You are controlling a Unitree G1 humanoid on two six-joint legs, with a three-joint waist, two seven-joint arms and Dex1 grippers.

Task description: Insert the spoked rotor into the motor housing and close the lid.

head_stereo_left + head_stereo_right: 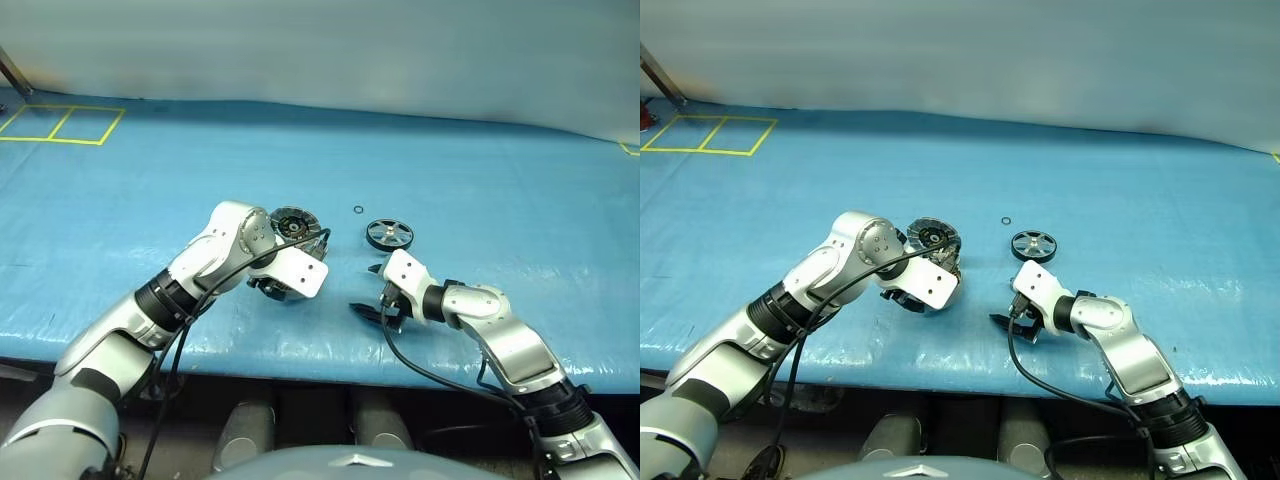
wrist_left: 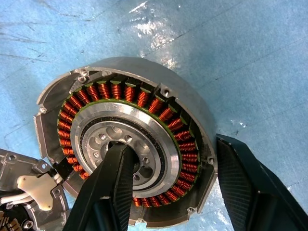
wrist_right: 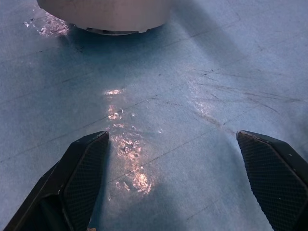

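The motor housing (image 2: 126,72) lies face up on the blue mat, its ring of copper windings showing. My left gripper (image 2: 171,144) points down onto it, one finger in the centre bore and the other against the outer wall, shut on it. The lid (image 1: 293,222) stands tilted up behind the housing, its inner face with the dark centre towards me. To the right lies the spoked rotor (image 1: 389,235), flat on the mat with nothing touching it. My right gripper (image 1: 365,290) hovers low just in front of the rotor, open, with only mat between its fingers (image 3: 86,163).
A tiny black ring (image 1: 358,209) lies on the mat (image 1: 500,200) behind and left of the rotor. Yellow tape squares (image 1: 60,125) mark the far left corner. The table's front edge (image 1: 300,360) runs close below both grippers.
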